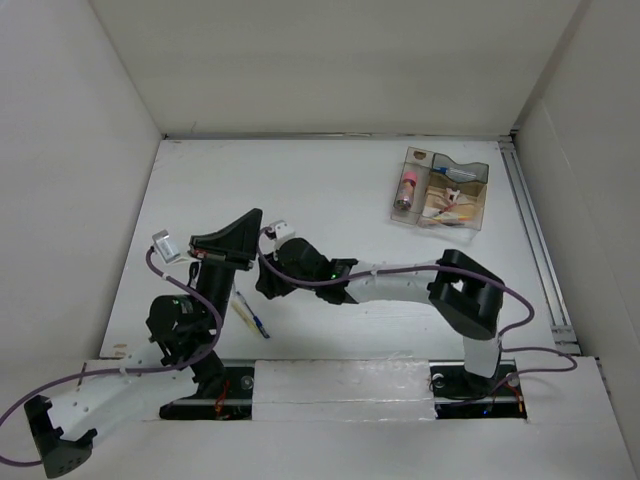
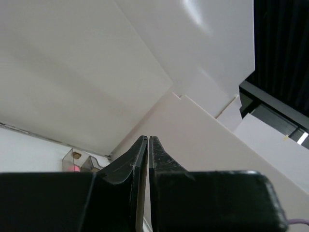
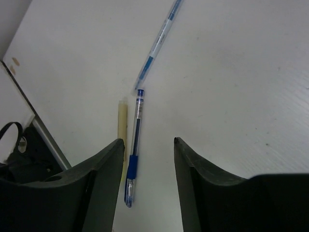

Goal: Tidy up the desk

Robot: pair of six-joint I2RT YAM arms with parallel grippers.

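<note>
White desk (image 1: 330, 190) spread beneath both arms, right gripper (image 3: 147, 141) hung over its near-left part, jaws apart and empty, blue pen (image 3: 133, 150) flat on the desk close to one finger, cream stick (image 3: 122, 125) alongside, left gripper (image 2: 147, 137) tilted upward, jaws pressed together, clear tray (image 1: 440, 190) far right.

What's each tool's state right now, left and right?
Left tool: closed, holding nothing.
Right tool: open, empty, over a blue pen.
</note>
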